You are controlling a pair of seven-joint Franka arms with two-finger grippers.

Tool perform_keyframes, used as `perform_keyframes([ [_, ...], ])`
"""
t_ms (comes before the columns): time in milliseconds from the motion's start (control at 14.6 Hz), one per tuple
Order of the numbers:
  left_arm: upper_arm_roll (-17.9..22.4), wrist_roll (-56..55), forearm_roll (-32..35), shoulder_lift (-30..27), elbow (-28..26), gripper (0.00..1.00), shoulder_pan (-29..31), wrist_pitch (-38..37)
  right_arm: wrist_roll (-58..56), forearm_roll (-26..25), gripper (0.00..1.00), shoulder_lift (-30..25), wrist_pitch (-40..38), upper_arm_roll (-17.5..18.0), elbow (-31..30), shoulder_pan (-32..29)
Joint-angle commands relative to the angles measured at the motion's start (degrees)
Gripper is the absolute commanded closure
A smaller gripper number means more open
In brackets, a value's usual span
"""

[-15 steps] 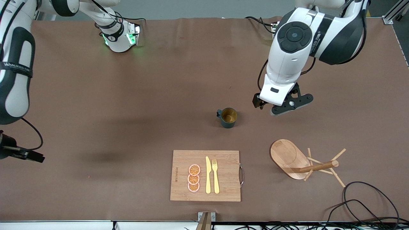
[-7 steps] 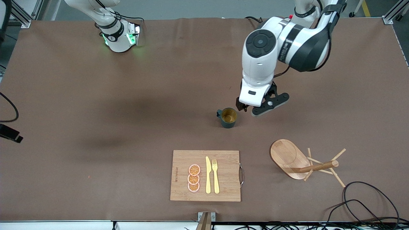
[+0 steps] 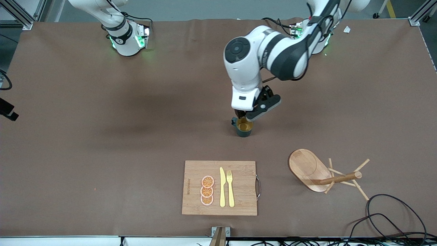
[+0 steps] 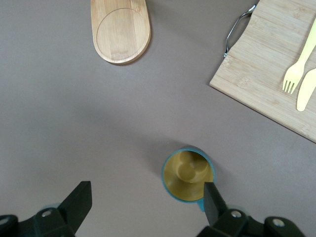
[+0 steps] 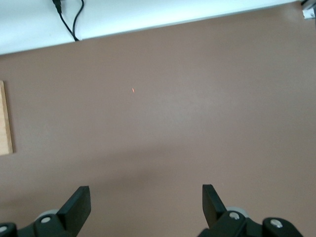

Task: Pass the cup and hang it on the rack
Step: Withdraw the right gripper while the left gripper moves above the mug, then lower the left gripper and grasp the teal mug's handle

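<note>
Left pincer [image 4: 147, 196] (spread) — over cup [image 3: 243, 127]

Hardly any writing can be read. The bamboo cutting board [image 3: 219, 188] bears a small burnt-in mark along its edge toward the right arm's end of the counter, too small to make out. A black band on the right arm's base [image 3: 120, 39] carries a tiny white mark, also illegible.
</note>
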Motion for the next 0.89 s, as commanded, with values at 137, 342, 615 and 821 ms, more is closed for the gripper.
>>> perform_keyframes([
  [137,0.2,-10.5,6.2,7.5,4.9,0.00,-5.1,-0.3,1.6,-2.2,0.00,-3.1,-1.1,0.2,-1.8,0.6],
  [342,0.3,-16.3,10.3,10.8,5.0,0.00,-8.0,-0.3,1.0,-2.0,0.00,-3.1,-0.9,0.0,-1.1,0.3],
  [615,0.3,-29.3,16.8,14.8,5.0,0.00,-11.9,-0.3,-6.2,-1.5,0.98,-3.1,-4.0,0.1,-1.2,0.4],
  [821,0.3,-34.7,20.8,16.8,4.9,0.00,-13.8,-0.4,-6.6,-1.1,0.96,-3.1,-5.0,-0.2,-1.1,-0.2],
])
